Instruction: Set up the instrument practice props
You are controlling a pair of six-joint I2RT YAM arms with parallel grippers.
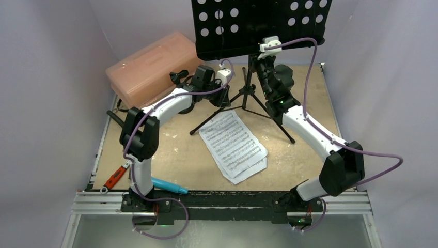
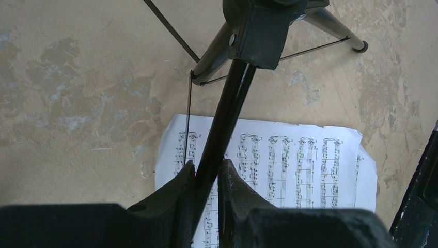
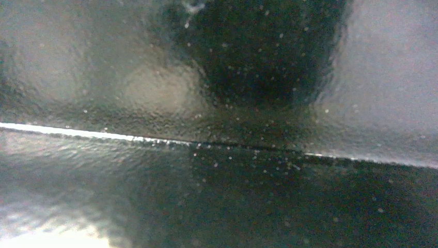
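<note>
Top view first. The plywood table [image 1: 170, 160] fills the frame, and the biggest thing on it is the black music stand [image 1: 258, 23]. It stands upright at top centre, its perforated desk is cut off by the upper edge, and its tripod legs splay out just below.

My right gripper [image 1: 267, 51] is up at the lower lip of that desk. The right wrist view gives me only a blurred dark surface with one bright seam across it, so I cannot tell whether those jaws are parted or closed.

Over to the upper left: the pink box [image 1: 150, 67] sits at the back corner, right beside the stand's desk, with its lid down. The plastic is translucent, but I can't make out anything inside.

The left wrist view is much clearer. My left gripper [image 2: 206, 170] is clamped on the stand's left tripod leg at bottom centre, with both fingers [image 2: 175, 188] snug against the black tube. The tripod hub is at the top of that frame.

The sheet-music pages [image 1: 235, 144] lie flat in the middle of the top view, two overlapping sheets. The foot of the tripod's left leg is just beside their upper corner.

At lower left, the cyan microphone [image 1: 168, 185] lies on its side at the near edge of the table, beside the left arm's base. Further left is the red-handled tool [image 1: 116, 177], also lying flat.
</note>
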